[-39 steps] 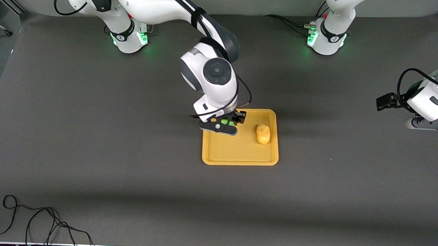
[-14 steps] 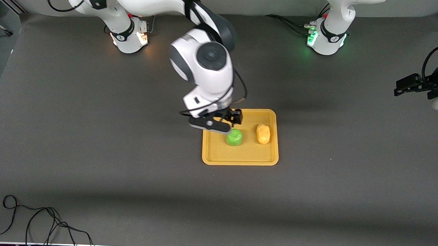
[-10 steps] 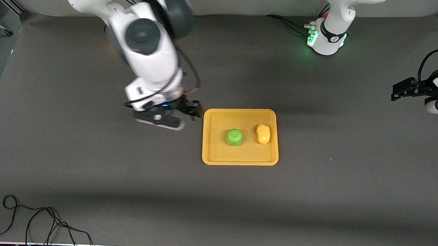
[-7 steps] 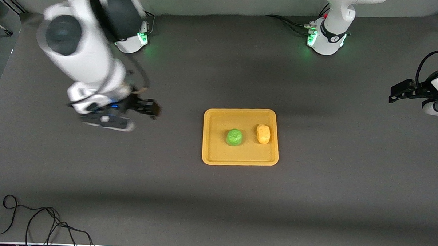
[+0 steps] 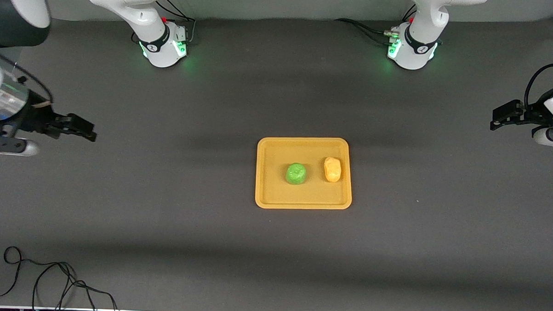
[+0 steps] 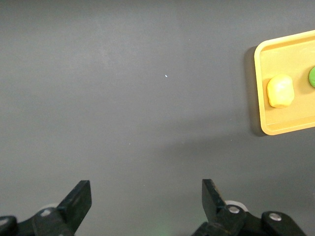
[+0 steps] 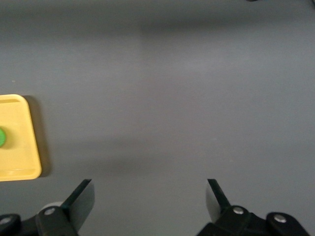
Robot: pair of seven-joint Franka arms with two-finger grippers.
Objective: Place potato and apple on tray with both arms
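Observation:
The yellow-orange tray lies mid-table. On it the green apple sits beside the yellow-orange potato, the potato toward the left arm's end. The left wrist view shows the tray, the potato and a sliver of the apple. The right wrist view shows a tray corner and the apple's edge. My right gripper is open and empty over bare table at the right arm's end; its jaws stand wide. My left gripper is open and empty at the left arm's end; its jaws stand wide.
The table is a dark grey mat. A black cable lies coiled near the front corner at the right arm's end. The two arm bases stand along the table edge farthest from the front camera.
My right gripper let go of the apple onto the tray, then swung away fast to the right arm's end of the table. The left gripper drifted slightly. The potato stays still.

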